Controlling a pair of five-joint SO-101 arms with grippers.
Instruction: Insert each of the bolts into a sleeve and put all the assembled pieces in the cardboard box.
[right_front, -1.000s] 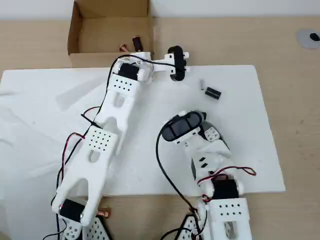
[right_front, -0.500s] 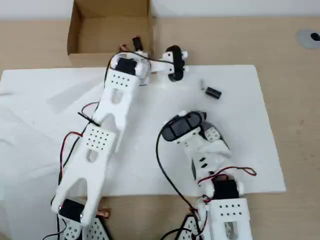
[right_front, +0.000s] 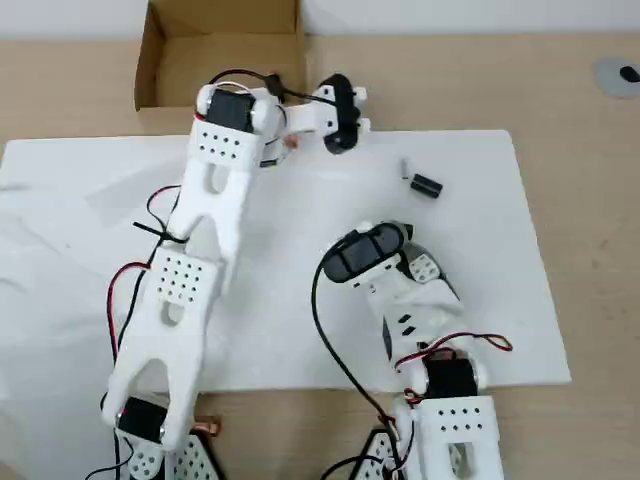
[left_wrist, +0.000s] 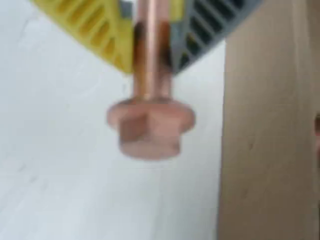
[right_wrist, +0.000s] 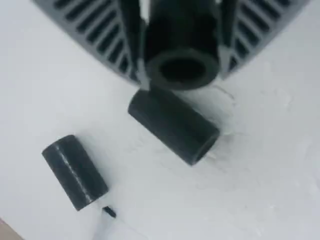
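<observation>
Legible text, labels, brands, numbers, signs: none readable on any surface in the views.

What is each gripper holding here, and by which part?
The left gripper clamps a copper bolt by its shank, head free. The right gripper grips a black sleeve around its body, open end exposed.

Bright, even light floods the white board (right_front: 480, 300), washing it pale. Soft grey shadows fall on the board just beside the left arm (right_front: 185, 280). A sleeve (right_wrist: 173, 127) lying on the board throws barely a faint shadow.
</observation>
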